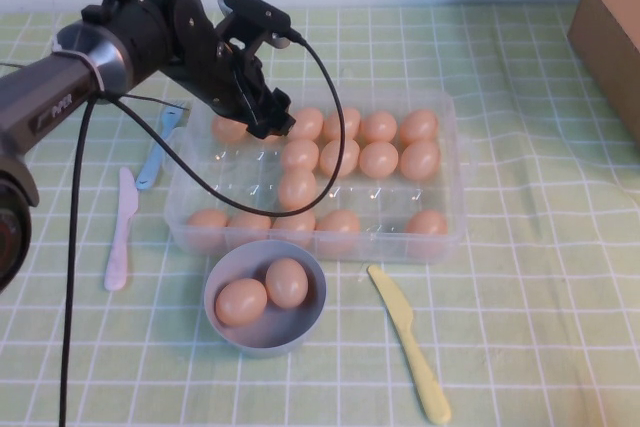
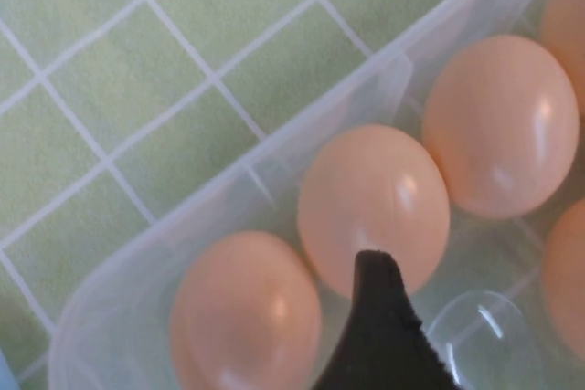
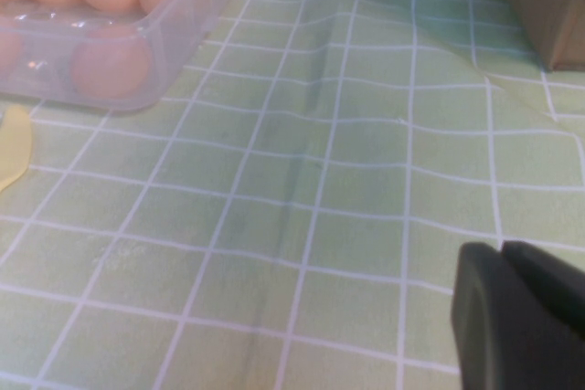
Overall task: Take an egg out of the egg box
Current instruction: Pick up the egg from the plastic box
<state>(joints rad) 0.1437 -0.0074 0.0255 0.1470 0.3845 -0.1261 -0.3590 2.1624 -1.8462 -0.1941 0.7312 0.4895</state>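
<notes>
I have the left gripper (image 1: 262, 119) down over the far left corner of the egg box (image 1: 452, 209), and the egg (image 2: 373, 207) I am after sits in the back row there, second cup from the corner, directly under the wrist; in the left wrist view one black finger (image 2: 379, 335) lies against its near side, and the second finger is out of view, so I cannot tell whether the fingers are spread or already pinching; from above, the arm's own bulk hides the tips; the egg's long axis seems to run roughly upright in its cup, tilted a little, with neighbours close on either side, so I judge the coming move turns on keeping the fingers astride this egg alone and lifting straight up; the left arm is plainly the nearer one; the right gripper (image 3: 521, 317) is parked low over the checked bench (image 3: 347, 180), well off to the box's right, its fingers pressed together; the only writing I can read is "Piper" on the left arm's grey link (image 1: 50, 102).
</notes>
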